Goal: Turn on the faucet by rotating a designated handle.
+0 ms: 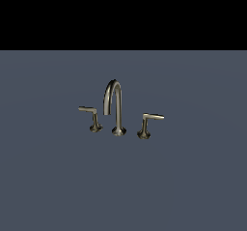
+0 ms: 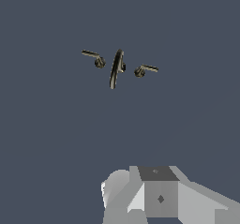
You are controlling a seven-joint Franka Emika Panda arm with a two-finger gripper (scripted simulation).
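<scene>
Now I see the faucet (image 1: 116, 108) mid-frame, its handle (image 1: 89, 116) on the exterior view's left. My gripper (image 2: 159, 197) is well apart; I cannot tell its jaws.

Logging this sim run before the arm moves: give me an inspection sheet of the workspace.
Surface: plain blue-grey floor, bare around the faucet.
Job's things: faucet upright, arched spout; handle at the exterior view's left, lever pointing left; twin handle at the right, lever pointing right.
Clutter: nothing seen.
Grippers: gripper body in the wrist view, far from the faucet; fingers not shown.
Cables: nothing seen.
Surroundings: black band above the floor.
</scene>
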